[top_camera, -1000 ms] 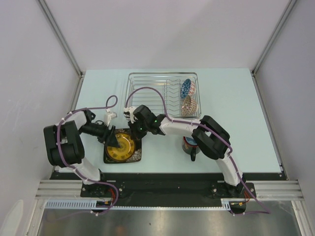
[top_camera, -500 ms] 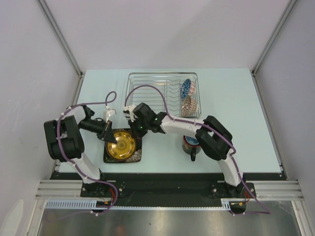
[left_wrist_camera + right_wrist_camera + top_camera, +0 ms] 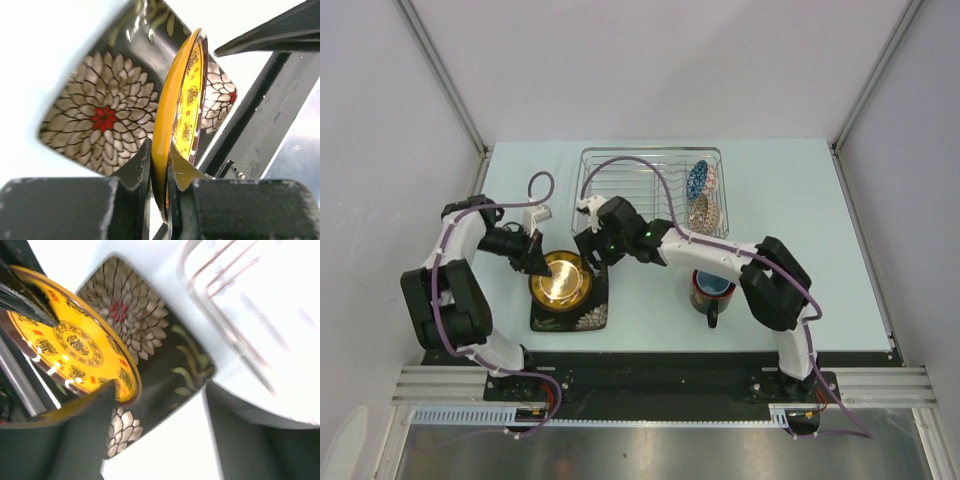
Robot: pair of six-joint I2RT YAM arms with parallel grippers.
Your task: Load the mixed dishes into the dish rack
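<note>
We see the left pincer (image 3: 159, 156) clamped tight on the rim of the round yellow plate (image 3: 187, 92), tilted on edge just above the square black plate (image 3: 100, 117), with the right pincer (image 3: 159, 389) spread wide and empty over that same black plate, and we judge the yellow one stiff, glossy, slippery and breakable, best gripped by its rim.

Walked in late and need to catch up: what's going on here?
The left tool is shut on the rim of the yellow plate, holding it tilted above the black plate on the table. The right tool hangs open by the yellow plate's opposite edge, gripping nothing. A blue bowl and a speckled bowl stand in the rack; the mug sits on the table, not yet loaded.
</note>
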